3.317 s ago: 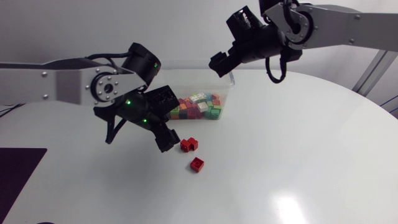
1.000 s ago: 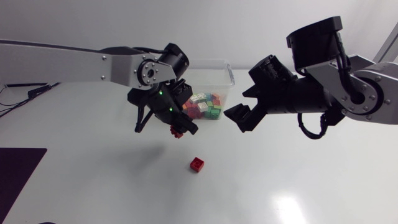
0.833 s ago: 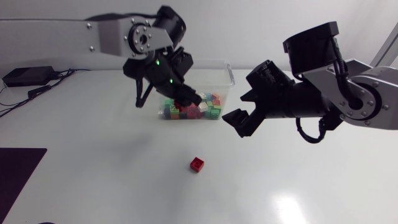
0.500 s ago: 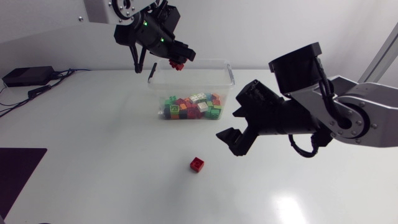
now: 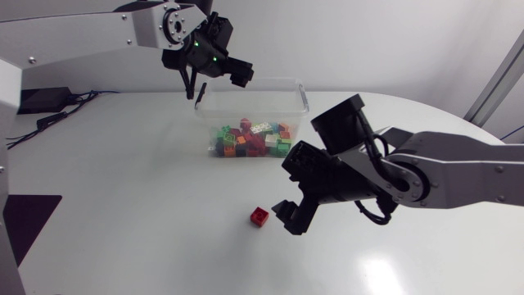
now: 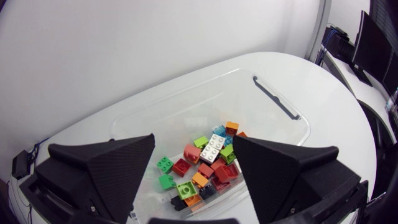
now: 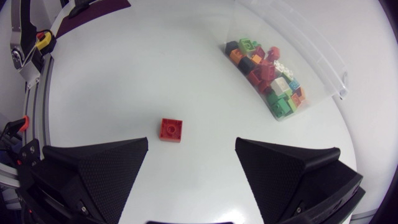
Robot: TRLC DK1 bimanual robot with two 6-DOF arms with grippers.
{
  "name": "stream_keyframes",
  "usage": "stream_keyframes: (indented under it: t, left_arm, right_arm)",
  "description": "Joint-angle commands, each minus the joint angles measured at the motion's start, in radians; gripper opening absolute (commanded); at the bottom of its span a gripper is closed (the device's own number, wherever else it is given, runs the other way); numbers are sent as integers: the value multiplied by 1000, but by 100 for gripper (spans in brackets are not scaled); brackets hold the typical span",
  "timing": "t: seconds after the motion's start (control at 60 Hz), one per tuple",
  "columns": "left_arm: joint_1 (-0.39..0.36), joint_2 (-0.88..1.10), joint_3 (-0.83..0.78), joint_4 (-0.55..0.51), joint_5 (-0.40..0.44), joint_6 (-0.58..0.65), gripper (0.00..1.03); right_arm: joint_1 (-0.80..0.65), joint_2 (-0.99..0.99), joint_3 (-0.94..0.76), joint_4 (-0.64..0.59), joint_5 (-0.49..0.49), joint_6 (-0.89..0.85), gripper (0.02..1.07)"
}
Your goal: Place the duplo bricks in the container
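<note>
— Where do your grippers stand?
— My left gripper (image 6: 193, 138) has its fingers spread wide with nothing between them. It hangs above the clear container (image 6: 273, 99), looking down at a slant on the heap of duplo bricks (image 6: 208, 158) inside. My left arm (image 5: 82, 33) comes in high from its side, stretched almost level, with the wrist tipped down over the container's far rim.
— And the right?
— My right gripper (image 7: 192, 141) is also spread and empty, low over the table (image 5: 123, 205). A lone red brick (image 7: 171, 129) lies just ahead of its fingers, well apart from the container. My right arm (image 5: 458, 172) comes in from its side, its black wrist bent down toward that brick.
</note>
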Motion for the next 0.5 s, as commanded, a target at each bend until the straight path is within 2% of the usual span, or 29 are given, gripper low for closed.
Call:
stream_keyframes:
  t: [0.0,0.25,0.483]
  left_arm:
    - [35,-116,-60,-5,18,-6,99]
    - [86,-431,-356,-47,57,59,99]
    - [116,-612,-586,-70,57,123,99]
  right_arm:
    - [23,57,8,1,11,-11,103]
    - [86,240,125,-62,31,44,103]
    - [98,421,273,-143,57,87,103]
